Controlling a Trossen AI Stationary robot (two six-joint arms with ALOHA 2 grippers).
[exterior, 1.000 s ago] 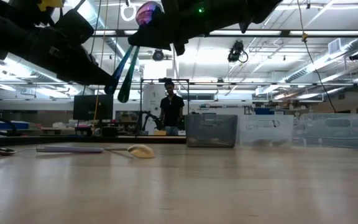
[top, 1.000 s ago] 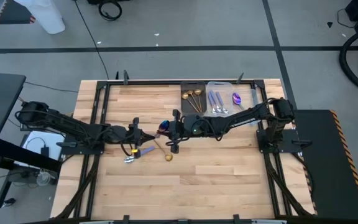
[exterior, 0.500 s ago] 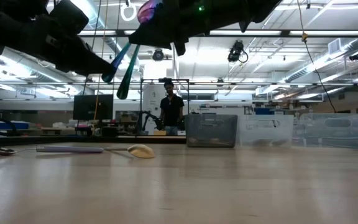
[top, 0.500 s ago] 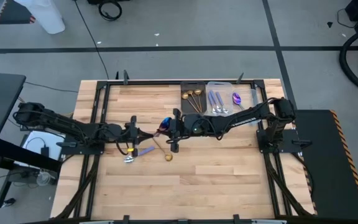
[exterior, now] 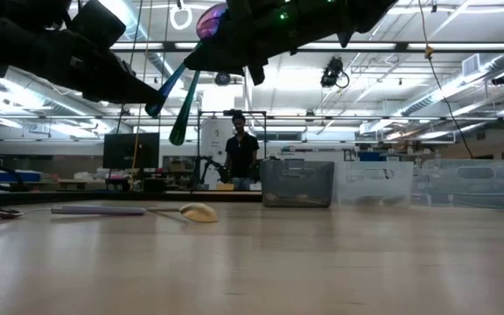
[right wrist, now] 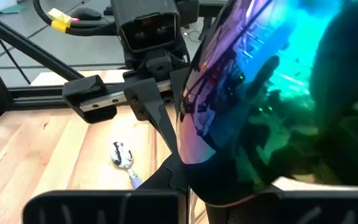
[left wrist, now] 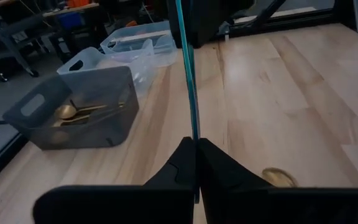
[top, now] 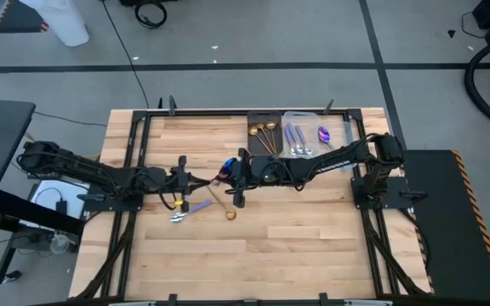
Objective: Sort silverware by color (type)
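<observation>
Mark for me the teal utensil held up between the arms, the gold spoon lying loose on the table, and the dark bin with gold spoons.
teal utensil [left wrist: 188, 74], left wrist view, on its slim handle.
gold spoon [exterior: 199, 213], low view, on its bowl.
dark bin [left wrist: 39, 115], left wrist view, on its near wall.

Slim teal-blue utensil handle [left wrist: 187, 74] cut off at the left wrist view's upper edge, iridescent purple-rainbow spoon bowl [right wrist: 253, 93] overfilling the right wrist view, small silver utensils in the clear bin [top: 296, 140] too small to identify.
</observation>
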